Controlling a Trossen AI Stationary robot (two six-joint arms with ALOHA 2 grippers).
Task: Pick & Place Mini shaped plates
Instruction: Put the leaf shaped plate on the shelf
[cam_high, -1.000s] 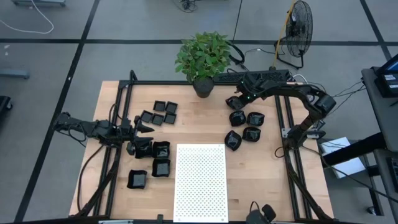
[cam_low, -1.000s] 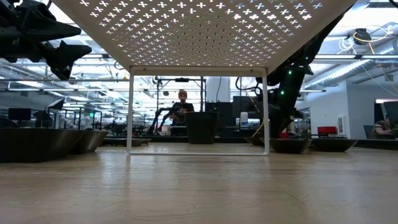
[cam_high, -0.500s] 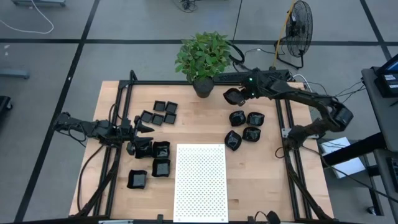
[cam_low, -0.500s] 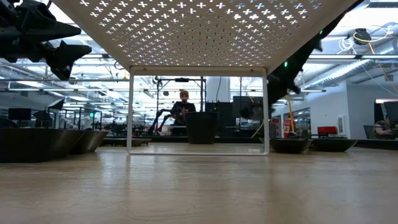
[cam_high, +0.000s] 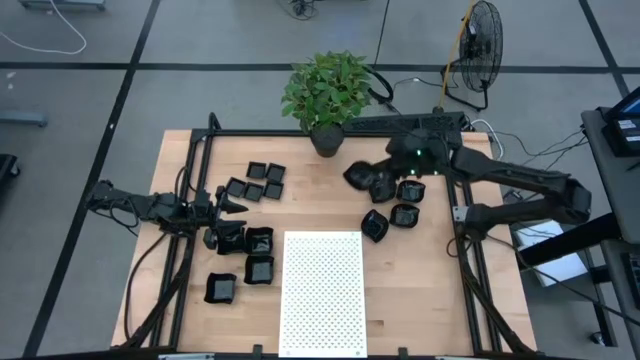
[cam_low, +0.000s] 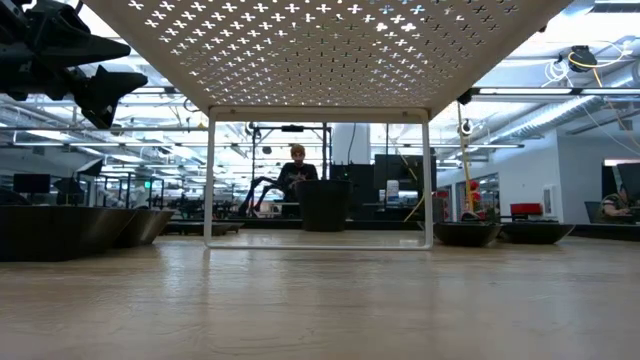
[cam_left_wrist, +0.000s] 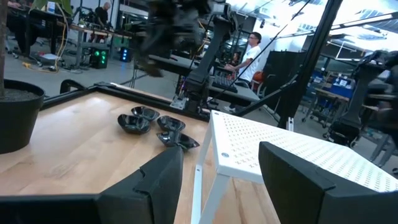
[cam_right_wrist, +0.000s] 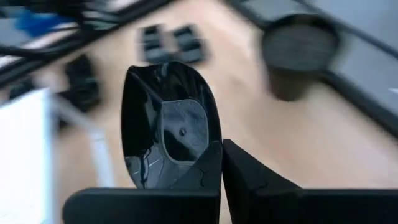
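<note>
My right gripper (cam_high: 372, 180) hangs above the far right of the table, shut on one rounded glossy black mini plate (cam_right_wrist: 166, 121), also seen as a dark plate (cam_high: 355, 176) from above. Other rounded plates (cam_high: 404, 214) lie flat on the wood beneath and beside it. Square plates (cam_high: 257, 178) lie in a group at the far left, more (cam_high: 259, 268) nearer the left front. My left gripper (cam_high: 232, 205) stands open and level at the table's left, with nothing between its fingers (cam_left_wrist: 158, 180). My right gripper pinches the plate's rim (cam_right_wrist: 202, 163) between its two fingers (cam_right_wrist: 245, 171), at one edge of the dish. The fingers slant downward from the table's right. The plate stands out beyond the fingertips, tilted up on edge with its hollow facing the wrist, lifted clear of the table.
A white dotted mat (cam_high: 322, 295) on short legs stands at the front centre. A potted plant (cam_high: 325, 95) sits at the far edge. Black frame rails (cam_high: 455, 200) run along both sides. Bare wood (cam_high: 320, 200) lies between the two plate groups.
My right gripper, shut throughout, has risen from the far right group of rounded plates and swung toward the table's left and near side, tipping closer to level. The plate it holds has come up off the wood and now hangs clear.
</note>
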